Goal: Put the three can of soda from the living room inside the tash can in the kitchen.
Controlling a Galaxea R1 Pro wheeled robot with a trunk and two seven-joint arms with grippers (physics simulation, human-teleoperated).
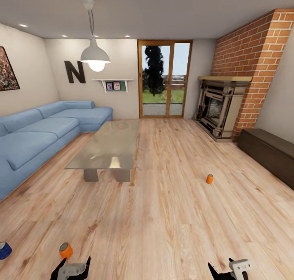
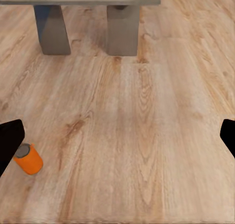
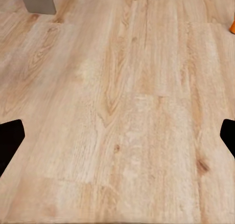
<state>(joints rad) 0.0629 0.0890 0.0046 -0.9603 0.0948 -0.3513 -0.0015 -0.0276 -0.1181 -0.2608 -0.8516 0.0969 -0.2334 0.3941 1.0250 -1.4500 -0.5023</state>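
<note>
Soda cans were the things at stake, and the nearest one (image 1: 65, 250) stood upright on the wood floor (image 1: 163, 214) just ahead of the left claw (image 1: 70, 268), slightly to its outer side. That claw hung low over the planks with its dark fingers spread wide and nothing between them; in the left wrist view the same can (image 2: 28, 158) sat close beside one fingertip (image 2: 9, 140), orange-bodied with a grey metal top. The right claw (image 1: 228, 269) hovered level with its partner, its fingers equally wide apart and empty above bare floor. Well ahead of the right claw, a second orange can (image 1: 209, 178) stood alone on the planks. Farther out lay the glass table (image 1: 107, 145), the blue sofa (image 1: 36, 137) and the brick fireplace (image 1: 228, 104).
</note>
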